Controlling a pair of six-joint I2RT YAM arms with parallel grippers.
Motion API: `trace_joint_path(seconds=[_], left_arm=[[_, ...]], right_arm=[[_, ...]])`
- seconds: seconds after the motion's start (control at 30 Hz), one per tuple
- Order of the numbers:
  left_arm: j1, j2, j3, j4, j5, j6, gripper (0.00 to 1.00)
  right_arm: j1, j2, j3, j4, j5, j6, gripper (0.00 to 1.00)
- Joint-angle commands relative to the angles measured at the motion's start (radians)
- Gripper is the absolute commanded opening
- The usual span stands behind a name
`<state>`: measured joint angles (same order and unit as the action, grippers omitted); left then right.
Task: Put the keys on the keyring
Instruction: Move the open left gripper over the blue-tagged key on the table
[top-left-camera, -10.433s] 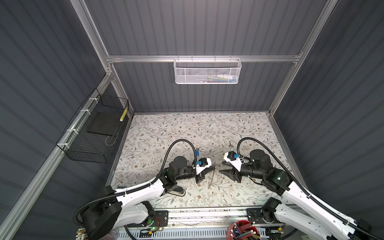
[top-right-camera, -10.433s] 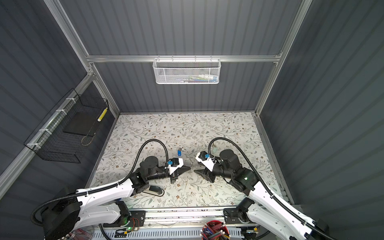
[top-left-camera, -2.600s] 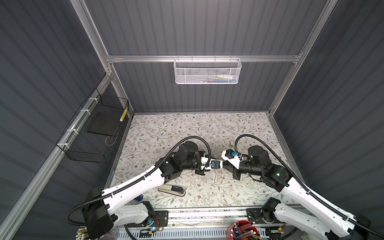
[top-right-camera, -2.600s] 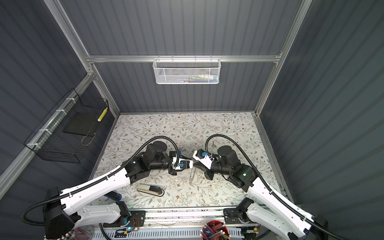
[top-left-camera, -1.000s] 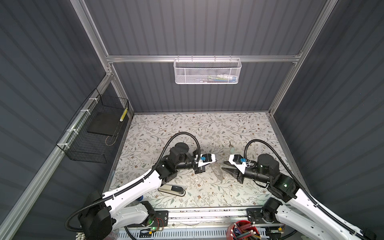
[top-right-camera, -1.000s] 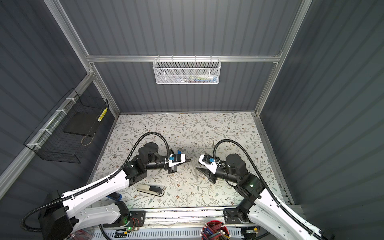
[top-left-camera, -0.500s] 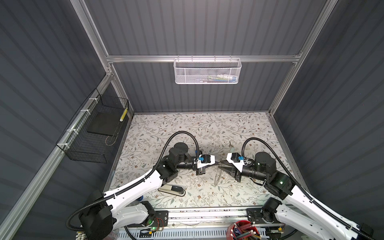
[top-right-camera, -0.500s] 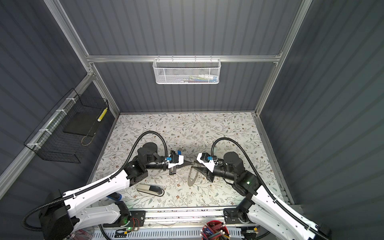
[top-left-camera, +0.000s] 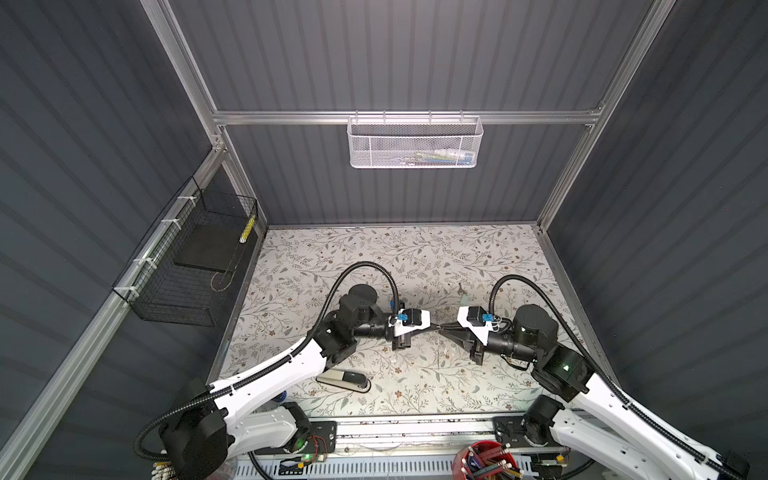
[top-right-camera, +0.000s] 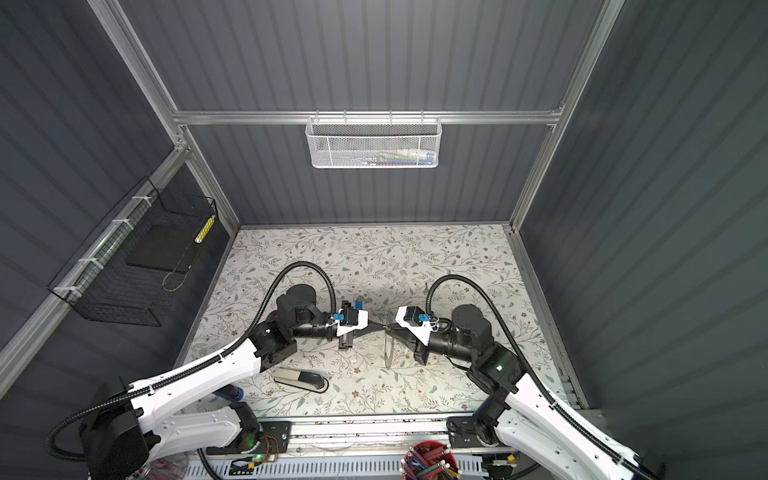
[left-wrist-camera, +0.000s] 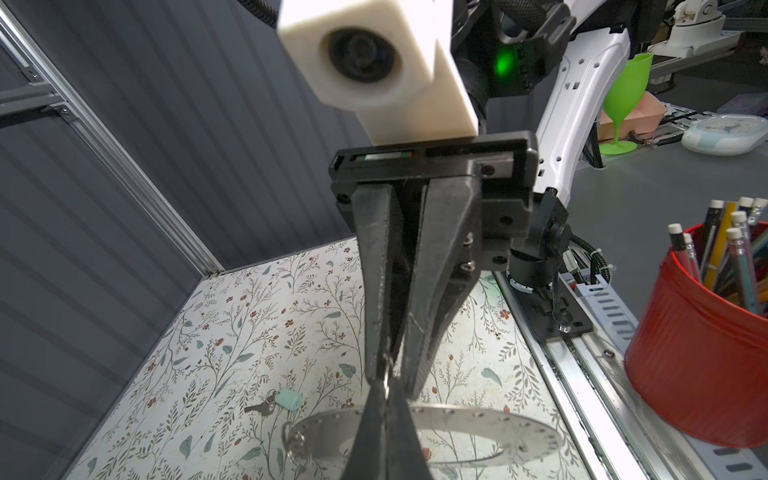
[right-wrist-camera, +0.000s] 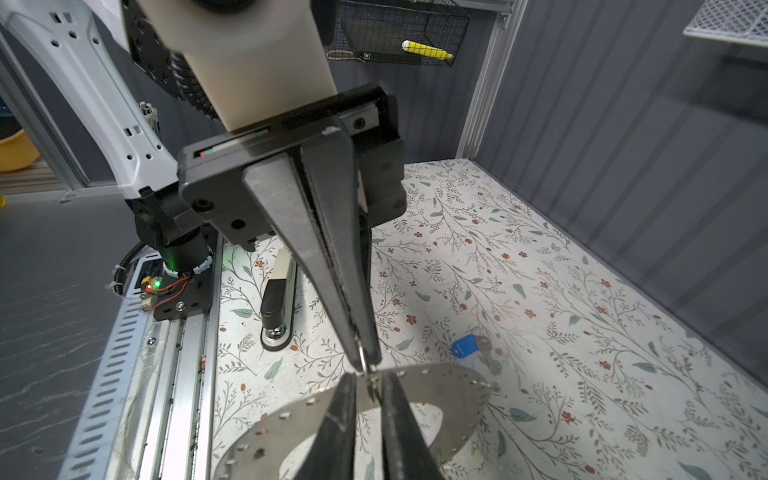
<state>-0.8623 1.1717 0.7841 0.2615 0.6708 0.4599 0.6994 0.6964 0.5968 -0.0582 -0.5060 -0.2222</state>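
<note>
**Keyring pinched between the grippers, no key threaded yet**

The left gripper (top-left-camera: 434, 326) is seen clenched, its black tapered fingers pressed together on a small wire loop (right-wrist-camera: 363, 360) at the rim of the keyring (right-wrist-camera: 449, 388), a large thin flat grey metal ring with tiny holes round its band. The keyring is hung from that pinch over the middle of the table and is shown edge-on in both top views. The right gripper (right-wrist-camera: 369, 380) is set tip to tip against the left one. Its jaws are held narrowly apart astride the same loop, and whether they bear on the metal cannot be told.

Both arms are extended inward from the front rail. The forearms are turned toward the middle and the wrists are levelled, so that the two sets of fingers are pointed horizontally at each other.

The keys are seen lying on the floral-patterned table (top-left-camera: 374, 257), apart from the keyring. The small metal key with a bright blue oblong plastic tag (right-wrist-camera: 463, 345) is found just behind the left gripper. The small metal key with a pale mint-green tag (left-wrist-camera: 289, 400) is found behind the right gripper, toward the back wall. A grey-and-black stapler (top-left-camera: 343, 380) is seen beside the left forearm.

The step in hand is judged to be the securing of the keyring between the two grippers; threading is not begun. Next, a firm hold by one gripper alone is called for, so that the other can be freed to fetch a key. The loop should be kept exposed and steady.
</note>
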Motion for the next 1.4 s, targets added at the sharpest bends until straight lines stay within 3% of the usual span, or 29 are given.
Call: trace_joint_path(seconds=[0.0,0.1,0.13,0.23,0.33,0.43,0.5,0.6,0.77,0.97,1.13,1.37], left_arm=[[0.0,0.004,0.015,0.0,0.024,0.01,0.0],[0.0,0.009,0.02,-0.004,0.014,0.005,0.0],[0.001,0.008,0.02,-0.009,0.004,0.002,0.05],[0.007,-0.007,0.015,-0.04,-0.051,0.001,0.42],[0.043,-0.048,-0.011,-0.052,-0.124,-0.03,0.58],[0.073,-0.089,-0.026,-0.095,-0.256,-0.087,0.71],[0.076,-0.095,-0.016,-0.141,-0.409,-0.14,0.79],[0.08,-0.063,0.028,-0.242,-0.587,-0.236,0.85],[0.092,0.057,0.075,-0.356,-0.69,-0.364,0.91],[0.124,0.272,0.174,-0.5,-0.798,-0.39,0.91],[0.191,0.444,0.303,-0.613,-0.751,-0.405,0.83],[0.312,0.593,0.419,-0.674,-0.583,-0.508,0.66]], right_arm=[[0.002,0.005,0.021,0.011,-0.025,-0.003,0.1],[0.002,0.015,0.025,0.014,-0.028,-0.005,0.02],[0.002,0.018,0.025,0.01,-0.025,-0.006,0.01],[0.003,0.02,0.022,-0.004,-0.015,-0.014,0.0],[0.002,0.014,0.014,-0.014,0.003,-0.027,0.0],[0.002,0.009,0.007,-0.016,0.023,-0.041,0.0],[0.002,0.009,0.002,-0.015,0.037,-0.053,0.0],[0.002,0.015,-0.005,-0.015,0.058,-0.07,0.0],[0.002,0.035,-0.013,-0.027,0.116,-0.089,0.0],[-0.001,0.04,-0.039,-0.038,0.148,-0.116,0.0],[-0.01,0.039,-0.051,-0.061,0.149,-0.138,0.0],[-0.034,0.041,-0.073,-0.041,0.112,-0.137,0.0]])
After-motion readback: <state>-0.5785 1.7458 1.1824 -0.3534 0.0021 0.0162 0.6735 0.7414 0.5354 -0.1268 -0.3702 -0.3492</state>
